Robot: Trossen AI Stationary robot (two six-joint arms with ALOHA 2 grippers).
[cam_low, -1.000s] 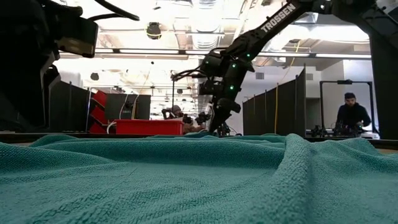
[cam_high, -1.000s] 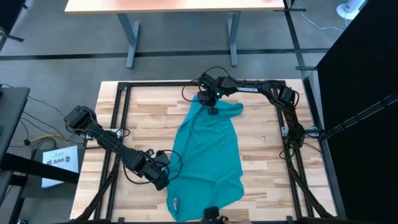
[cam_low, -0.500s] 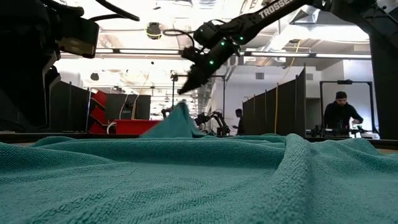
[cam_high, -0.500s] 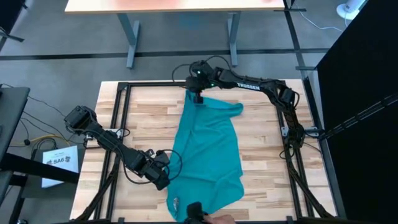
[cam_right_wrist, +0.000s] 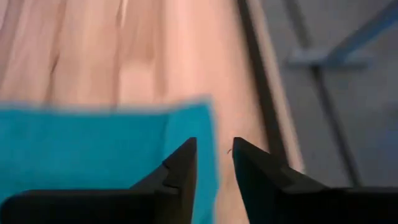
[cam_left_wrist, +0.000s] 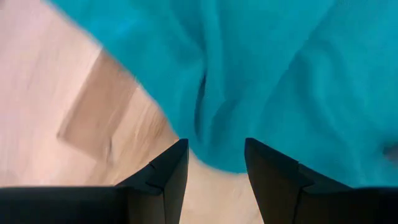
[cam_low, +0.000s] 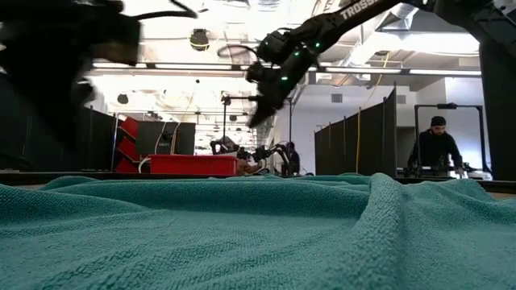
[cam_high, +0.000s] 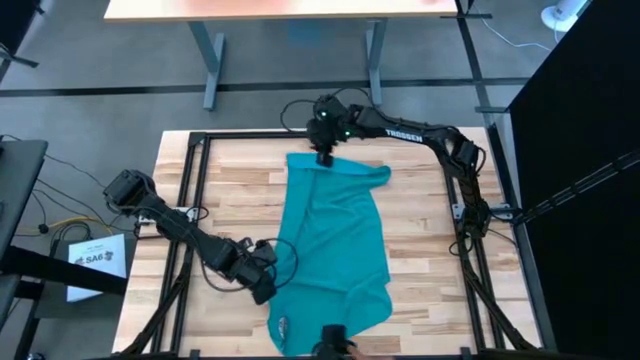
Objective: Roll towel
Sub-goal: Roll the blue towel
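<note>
One teal towel [cam_high: 335,250] lies spread lengthwise on the wooden bench [cam_high: 430,240], running from the bench's far edge down to its near edge. Its far end lies fairly flat with a squared corner on one side and a rumpled fold on the other; its near end is wider and reaches the bench's near rim.

Two dark arms are at work. The right hand [cam_high: 323,157] hangs above the towel's far edge, near that squared corner. In the right wrist view its two fingers [cam_right_wrist: 177,171] stand apart with a gap between them and nothing held, the towel's corner just beneath and bare bench wood beyond it. In the low view this hand [cam_low: 260,113] is raised clear above the cloth.

The left hand [cam_high: 264,286] sits low at the towel's long side edge, toward the near end. In the left wrist view its fingers [cam_left_wrist: 168,174] are spread apart, with the towel's wrinkled edge [cam_left_wrist: 261,81] lying just ahead of and between the tips; nothing is clamped.

From the low view the towel [cam_low: 258,234] fills the foreground as a broad nubby sheet with one raised ridge. Behind it stands one red bin [cam_low: 192,164], its contents not visible, and one person [cam_low: 436,145] stands far off in the room.

A sheet of paper [cam_high: 95,262] lies on the floor beside the bench, on the towel's left-arm side.
</note>
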